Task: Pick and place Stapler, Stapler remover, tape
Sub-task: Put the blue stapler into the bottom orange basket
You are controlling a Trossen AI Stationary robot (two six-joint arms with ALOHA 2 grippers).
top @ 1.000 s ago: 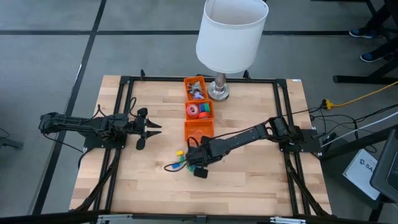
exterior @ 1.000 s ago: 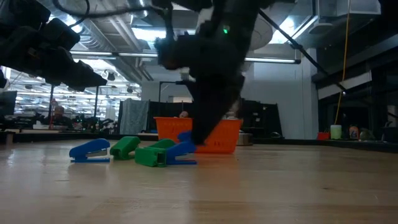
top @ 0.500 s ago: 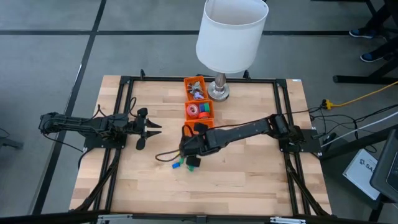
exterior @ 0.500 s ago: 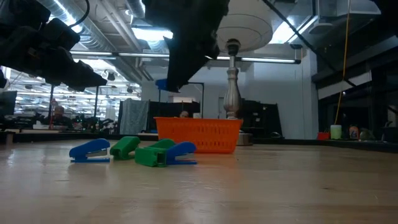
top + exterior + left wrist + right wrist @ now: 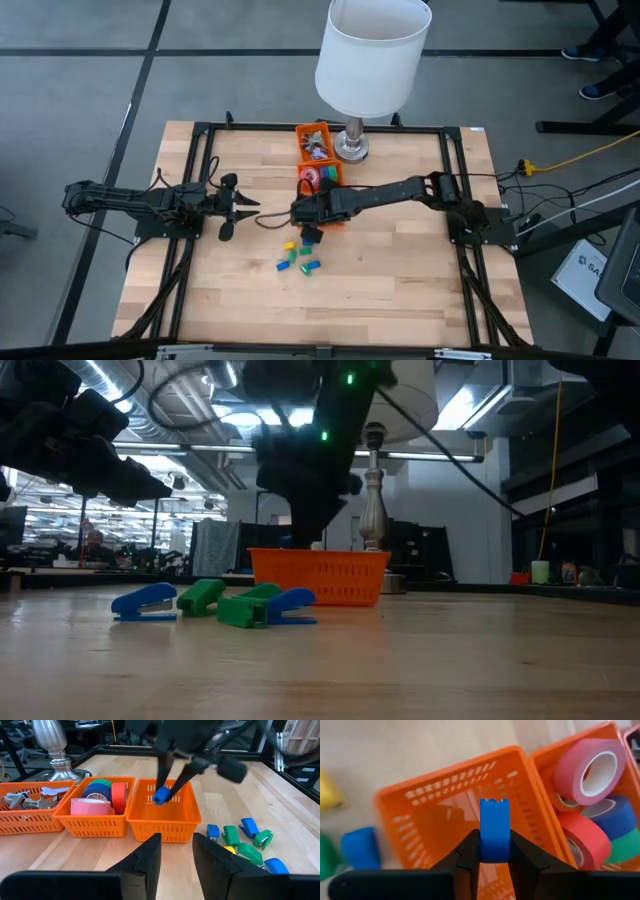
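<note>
My right gripper [image 5: 494, 845] is shut on a small blue stapler [image 5: 494, 820] above the empty orange basket [image 5: 425, 802], the nearest of three in a row. The middle basket [image 5: 95, 822] holds pink, blue, red and green tape rolls [image 5: 585, 767]. The far basket [image 5: 313, 142] holds stapler removers. Several small blue, green and yellow staplers [image 5: 300, 256] lie flat on the table near the empty basket. My left gripper [image 5: 246, 207] waits open at the table's left, pointing at the baskets. My right gripper pinches the blue stapler [image 5: 161, 796] by its two flat sides between the two fingers [image 5: 470, 852], which slant down from above. One end of the stapler sticks out past the fingertips. It is lifted clear, over the empty basket's opening.
A lamp with a white shade [image 5: 372, 55] stands on its metal base [image 5: 350, 148] at the far edge, right beside the far basket. A black frame [image 5: 200, 130] runs around the wooden table. Bare wood lies toward the near edge and to the right.
My right gripper has risen from the cluster of staplers on the table with the blue stapler between its fingers. It has moved toward the far edge and now stands over the empty basket. The other staplers have stayed where they were.
</note>
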